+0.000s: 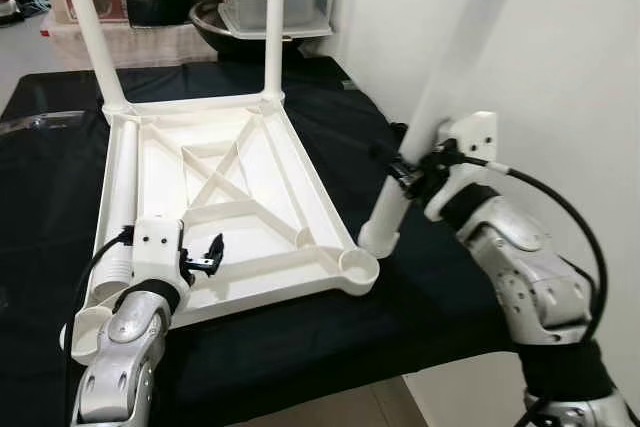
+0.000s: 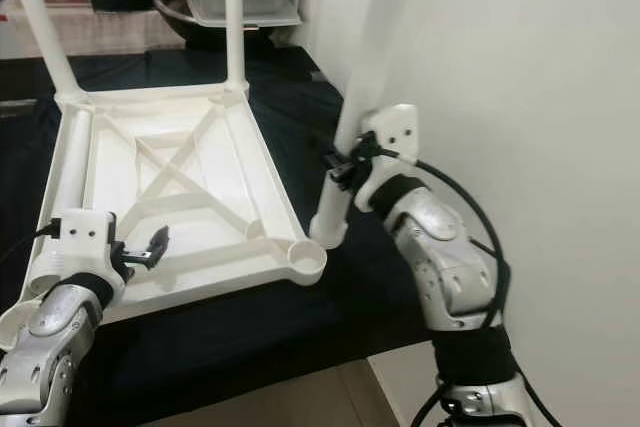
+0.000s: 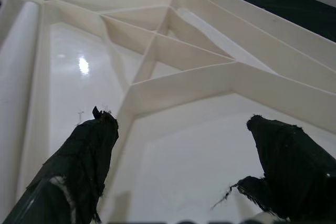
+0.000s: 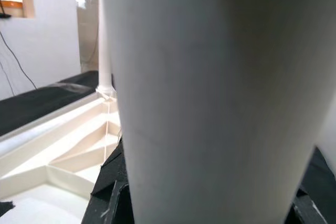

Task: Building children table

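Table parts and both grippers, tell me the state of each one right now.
Tabletop: upside down on black cloth.
Two far legs: upright in sockets.
Near right socket: empty.
Third leg: tilted, foot beside socket.
Loose leg: lying flat.
Right gripper: shut on third leg.
Left gripper: open.

The inverted tabletop (image 1: pixel 230 207) has open ribbed bays, accessible from above. Two upright legs (image 1: pixel 272 22) obstruct the far edge. A loose leg (image 1: pixel 118 207) lies along the left rail. The near right corner socket (image 1: pixel 357 269) is unobstructed. The wall (image 1: pixel 560 57) limits right-side clearance beside the black worktop (image 1: pixel 420 287).
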Controlling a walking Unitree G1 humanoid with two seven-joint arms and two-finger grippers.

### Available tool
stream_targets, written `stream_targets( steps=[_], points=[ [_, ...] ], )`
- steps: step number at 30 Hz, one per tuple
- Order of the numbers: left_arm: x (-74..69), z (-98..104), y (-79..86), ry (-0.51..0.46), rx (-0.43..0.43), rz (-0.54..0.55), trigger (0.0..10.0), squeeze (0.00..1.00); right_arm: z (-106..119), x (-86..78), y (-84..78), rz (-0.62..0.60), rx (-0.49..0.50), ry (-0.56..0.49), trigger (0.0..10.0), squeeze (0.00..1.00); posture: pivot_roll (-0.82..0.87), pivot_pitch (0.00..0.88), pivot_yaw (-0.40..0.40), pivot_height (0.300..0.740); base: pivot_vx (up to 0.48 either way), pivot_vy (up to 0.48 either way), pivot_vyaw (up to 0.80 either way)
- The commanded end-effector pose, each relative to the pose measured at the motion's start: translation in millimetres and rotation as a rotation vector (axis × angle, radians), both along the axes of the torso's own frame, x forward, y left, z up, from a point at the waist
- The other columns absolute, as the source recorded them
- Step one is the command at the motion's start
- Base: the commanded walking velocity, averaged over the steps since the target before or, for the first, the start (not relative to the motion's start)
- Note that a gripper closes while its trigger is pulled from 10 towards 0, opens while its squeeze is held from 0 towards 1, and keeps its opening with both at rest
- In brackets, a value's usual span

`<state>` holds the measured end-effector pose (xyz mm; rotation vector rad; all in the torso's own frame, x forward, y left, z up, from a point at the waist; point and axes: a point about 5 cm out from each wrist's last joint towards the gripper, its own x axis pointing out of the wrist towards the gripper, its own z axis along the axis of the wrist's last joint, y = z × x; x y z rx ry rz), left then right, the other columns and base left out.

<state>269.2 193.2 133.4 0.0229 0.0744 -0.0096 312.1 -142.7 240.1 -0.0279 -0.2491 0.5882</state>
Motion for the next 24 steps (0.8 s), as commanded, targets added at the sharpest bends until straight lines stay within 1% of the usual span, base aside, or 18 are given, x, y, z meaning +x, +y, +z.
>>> stream_targets(
  steps=[1, 5, 6, 10, 14, 18, 24],
  points=[
    [-0.1, -3.9, -0.9, 0.01, -0.007, -0.007, 10.0, 0.0, 8.2, -1.9, 0.8, -0.004, 0.005, -0.051, 10.0, 0.0, 0.01, 0.0, -0.088, 0.74, 0.0, 0.0, 0.0],
    [-0.3, -4.9, 0.5, 0.01, -0.008, -0.007, 10.0, 0.0, 11.8, -4.8, 0.4, -0.01, -0.004, -0.076, 10.0, 0.0, 0.01, 0.0, -0.085, 0.74, 0.0, 0.0, 0.0],
    [-0.5, -5.4, 1.3, 0.01, -0.009, -0.007, 10.0, 0.0, 13.8, -8.1, -1.1, -0.013, -0.011, -0.087, 10.0, 0.0, 0.0, 0.0, -0.08, 0.74, 0.0, 0.0, 0.0],
    [-0.7, -5.6, 2.3, 0.011, -0.01, -0.011, 10.0, 0.0, 18.7, -11.7, -4.9, -0.02, -0.016, -0.099, 10.0, 0.0, 0.0, 0.0, -0.078, 0.74, 0.0, 0.0, 0.0],
    [1.4, -6.5, 2.2, 0.015, -0.01, -0.019, 10.0, 0.0, 23.9, -13.5, -6.8, -0.029, -0.001, -0.105, 10.0, 0.0, -0.01, 0.0, -0.064, 0.74, 0.0, 0.0, 0.0],
    [2.3, -6.7, 1.9, 0.016, -0.01, -0.021, 10.0, 0.0, 22.6, -14.5, -5.7, -0.025, 0.006, -0.096, 10.0, 0.0, -0.01, 0.0, -0.065, 0.74, 0.0, 0.0, 0.0],
    [3.8, -7.3, 2.2, 0.016, -0.015, -0.023, 10.0, 0.0, 11.8, -20.8, 1.9, 0.021, 0.009, -0.049, 10.0, 0.0, -0.01, 0.0, -0.068, 0.74, 0.0, 0.0, 0.0]
  ],
)
